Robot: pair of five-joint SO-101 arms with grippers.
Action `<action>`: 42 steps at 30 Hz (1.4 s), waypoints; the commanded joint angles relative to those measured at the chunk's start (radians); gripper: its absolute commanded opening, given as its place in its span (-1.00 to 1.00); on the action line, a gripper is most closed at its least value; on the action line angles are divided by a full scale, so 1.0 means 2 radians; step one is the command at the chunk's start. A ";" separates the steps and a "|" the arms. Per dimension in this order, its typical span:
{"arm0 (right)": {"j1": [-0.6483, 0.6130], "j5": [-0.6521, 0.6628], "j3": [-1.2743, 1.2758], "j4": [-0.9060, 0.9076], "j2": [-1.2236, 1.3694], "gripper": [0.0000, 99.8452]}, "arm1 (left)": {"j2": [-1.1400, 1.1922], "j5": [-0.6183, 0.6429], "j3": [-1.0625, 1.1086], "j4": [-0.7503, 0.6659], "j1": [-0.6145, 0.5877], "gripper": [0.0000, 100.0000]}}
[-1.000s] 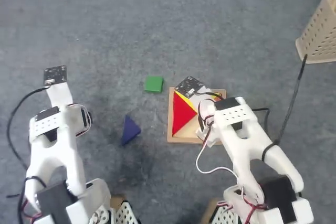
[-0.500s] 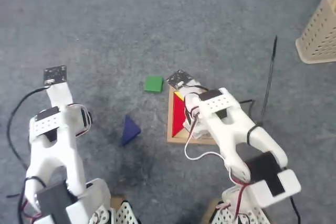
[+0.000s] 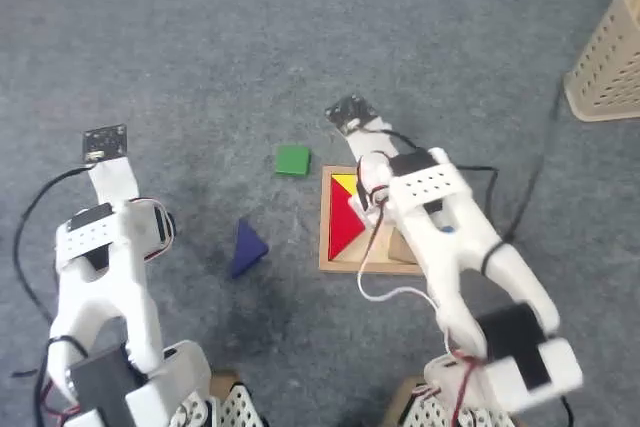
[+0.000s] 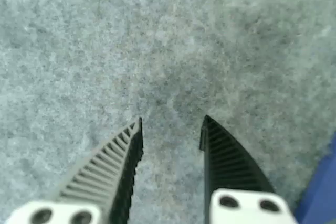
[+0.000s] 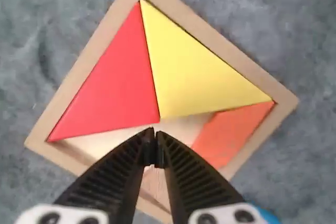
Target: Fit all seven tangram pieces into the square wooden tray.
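The tray [image 5: 90,59] sits on the grey carpet right in front of the right arm, and it's partly filled: red triangle [image 5: 113,87] and yellow triangle [image 5: 194,77] lie edge to edge inside, an orange piece [image 5: 231,135] tucked in the corner beside the yellow, bare wood showing next to them. Right gripper [image 5: 155,142] hangs over that bare patch, fingers pinched together, nothing between them. Out on the carpet, the green square [image 3: 293,160] lies just off the tray's far left corner, the blue triangle [image 3: 247,245] further left, apart from both. Left gripper [image 4: 170,129] is partly open over plain carpet, blue triangle near it
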 commanded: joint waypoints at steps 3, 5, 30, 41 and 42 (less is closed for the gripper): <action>0.012 0.019 0.000 0.051 -0.082 -0.99 | -0.006 -0.005 -0.002 -0.008 0.003 -0.66; 0.013 0.041 0.034 0.042 -0.074 -0.99 | -0.006 -0.005 -0.002 -0.007 0.003 -0.66; 0.072 0.051 -0.011 -0.056 0.083 -0.99 | -0.006 -0.005 -0.002 -0.007 0.003 -0.66; 0.087 0.041 -0.054 -0.010 0.044 -0.99 | -0.006 -0.005 -0.002 -0.008 0.003 -0.66; 0.087 0.034 -0.041 -0.010 0.030 -0.99 | -0.006 -0.005 -0.002 -0.008 0.003 -0.66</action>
